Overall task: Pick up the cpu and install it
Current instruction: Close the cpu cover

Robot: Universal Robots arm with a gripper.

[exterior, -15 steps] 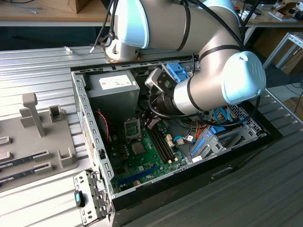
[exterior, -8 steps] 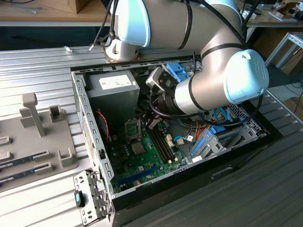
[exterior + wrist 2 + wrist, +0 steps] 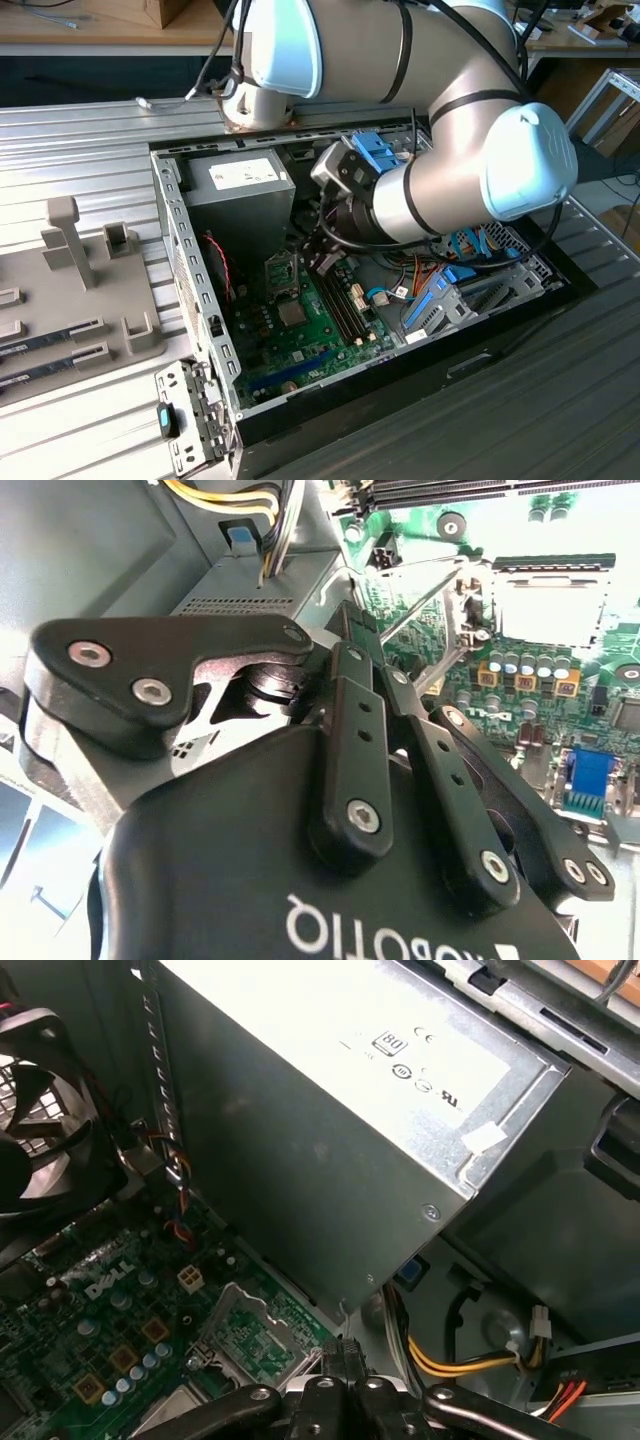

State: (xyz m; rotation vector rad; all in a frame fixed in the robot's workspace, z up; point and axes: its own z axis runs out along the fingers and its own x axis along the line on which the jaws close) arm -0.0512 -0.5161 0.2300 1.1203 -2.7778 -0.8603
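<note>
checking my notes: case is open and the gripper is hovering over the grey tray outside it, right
Not quite. The case is open, but the gripper is inside it, over the motherboard, not over the grey tray. The first wrist view shows this.

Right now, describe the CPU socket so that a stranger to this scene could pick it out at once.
In the exterior view, start at the open computer case and the green motherboard on its floor. Right next to the grey power supply box sits the CPU socket: a square metal-framed recess, unlike the long narrow memory slots beside it.
</note>
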